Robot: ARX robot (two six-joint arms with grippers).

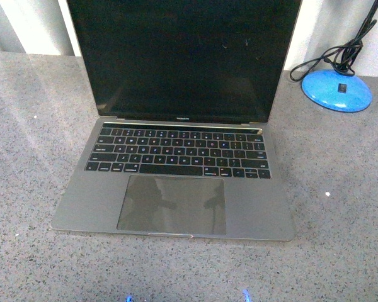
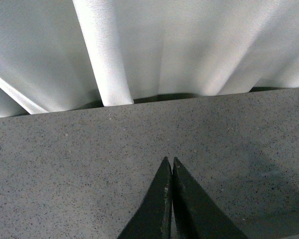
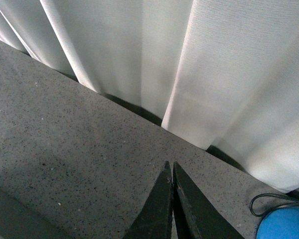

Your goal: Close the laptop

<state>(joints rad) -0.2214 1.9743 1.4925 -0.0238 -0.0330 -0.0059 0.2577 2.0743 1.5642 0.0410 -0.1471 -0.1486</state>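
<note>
The laptop (image 1: 176,182) stands open in the middle of the front view, a slim grey notebook with black keys, a large trackpad (image 1: 173,204) and a black screen (image 1: 183,56) upright and facing me. Only the blue tips of my grippers show at the bottom edge of the front view. In the left wrist view my left gripper (image 2: 169,160) is shut and empty over bare speckled countertop; only the laptop's edge is in that view. In the right wrist view my right gripper (image 3: 170,164) is shut and empty over the countertop. A dark grey edge (image 3: 10,219) in that view's corner may be the laptop.
The speckled grey countertop (image 1: 340,189) runs back to a white pleated curtain (image 2: 189,45). A blue round base (image 1: 336,90) with a black cable (image 1: 340,53) stands to the right of the laptop's screen; it also shows in the right wrist view (image 3: 285,224).
</note>
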